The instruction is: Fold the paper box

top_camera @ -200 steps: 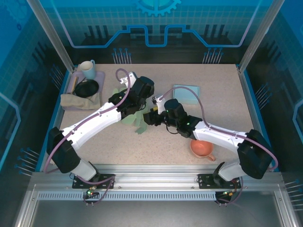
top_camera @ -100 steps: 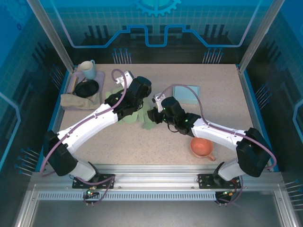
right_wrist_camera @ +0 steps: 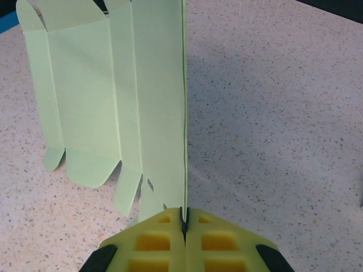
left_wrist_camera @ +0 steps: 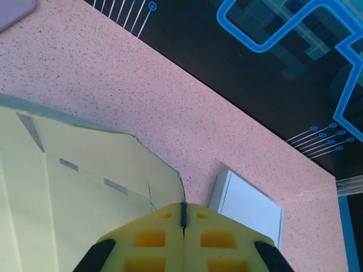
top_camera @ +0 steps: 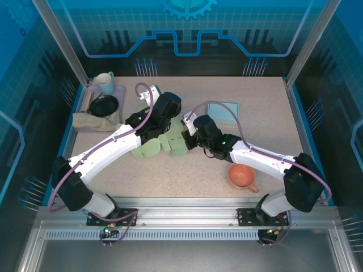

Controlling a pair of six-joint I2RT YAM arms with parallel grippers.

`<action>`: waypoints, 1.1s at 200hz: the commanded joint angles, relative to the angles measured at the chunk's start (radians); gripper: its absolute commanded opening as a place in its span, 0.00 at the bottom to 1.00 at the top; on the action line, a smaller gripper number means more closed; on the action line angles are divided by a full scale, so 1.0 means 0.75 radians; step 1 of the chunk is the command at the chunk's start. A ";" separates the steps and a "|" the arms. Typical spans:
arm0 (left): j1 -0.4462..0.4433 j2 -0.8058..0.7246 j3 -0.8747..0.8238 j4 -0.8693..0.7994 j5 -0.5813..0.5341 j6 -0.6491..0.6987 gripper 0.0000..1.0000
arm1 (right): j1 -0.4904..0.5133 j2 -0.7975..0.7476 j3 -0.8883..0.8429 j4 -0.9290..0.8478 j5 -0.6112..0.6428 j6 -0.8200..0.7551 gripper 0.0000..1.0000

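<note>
Green paper box point(top_camera: 148, 150) now spread flatter, left pincer point(left_wrist_camera: 183, 214) and right pincer point(right_wrist_camera: 183, 220) both pinching it

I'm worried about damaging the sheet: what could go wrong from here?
1. The left jaws and right jaws each pinch only a thin edge of the paper box; pulling apart could tear it or slip it free.
2. The orange cup sits close beside the right forearm; a sweep might knock it.
</note>
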State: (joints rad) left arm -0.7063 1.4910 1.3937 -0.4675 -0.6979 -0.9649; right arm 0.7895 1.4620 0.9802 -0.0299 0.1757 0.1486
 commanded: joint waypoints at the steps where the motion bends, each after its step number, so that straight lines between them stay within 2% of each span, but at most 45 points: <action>1: 0.038 -0.083 -0.003 -0.047 0.024 0.104 0.20 | -0.057 0.005 0.092 -0.103 -0.053 -0.134 0.00; 17: 0.062 -0.162 -0.062 -0.046 0.043 0.153 0.54 | -0.101 0.040 0.216 -0.292 -0.066 -0.195 0.00; 28: 0.066 -0.252 -0.145 0.002 0.047 0.219 0.69 | -0.131 0.073 0.311 -0.422 -0.074 -0.280 0.00; 50: 0.071 -0.442 -0.353 0.188 0.093 0.472 0.78 | -0.172 0.108 0.460 -0.635 -0.060 -0.488 0.00; 64: 0.074 -0.535 -0.450 0.222 0.062 0.592 0.83 | -0.178 0.104 0.535 -0.765 -0.025 -0.632 0.00; 81: 0.084 -0.634 -0.569 0.282 0.021 0.704 0.84 | -0.174 0.097 0.618 -0.952 0.017 -0.806 0.00; 96: 0.094 -0.713 -0.693 0.384 0.024 0.756 0.84 | -0.173 0.092 0.696 -1.101 0.090 -0.870 0.00; 121: 0.095 -0.821 -0.883 0.626 0.162 0.860 0.82 | -0.153 0.075 0.783 -1.217 0.126 -0.911 0.00; 158: 0.098 -0.852 -0.956 0.755 0.341 0.992 0.79 | -0.122 0.067 0.676 -1.169 0.230 -1.291 0.00; 174: 0.099 -0.821 -0.979 0.797 0.456 1.049 0.78 | -0.128 0.114 0.693 -1.166 0.273 -1.349 0.00; 205: 0.119 -0.767 -1.082 0.973 0.543 1.094 0.77 | -0.157 0.183 0.766 -1.180 0.230 -1.412 0.00; 220: 0.155 -0.728 -1.073 0.986 0.643 1.077 0.68 | -0.172 0.182 0.749 -1.150 0.186 -1.456 0.00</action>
State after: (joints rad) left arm -0.6250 0.9073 0.6071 0.1677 -0.3511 -0.1967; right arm 0.6811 1.5909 1.5185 -0.8886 0.3332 -0.8211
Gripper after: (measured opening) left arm 0.726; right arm 0.043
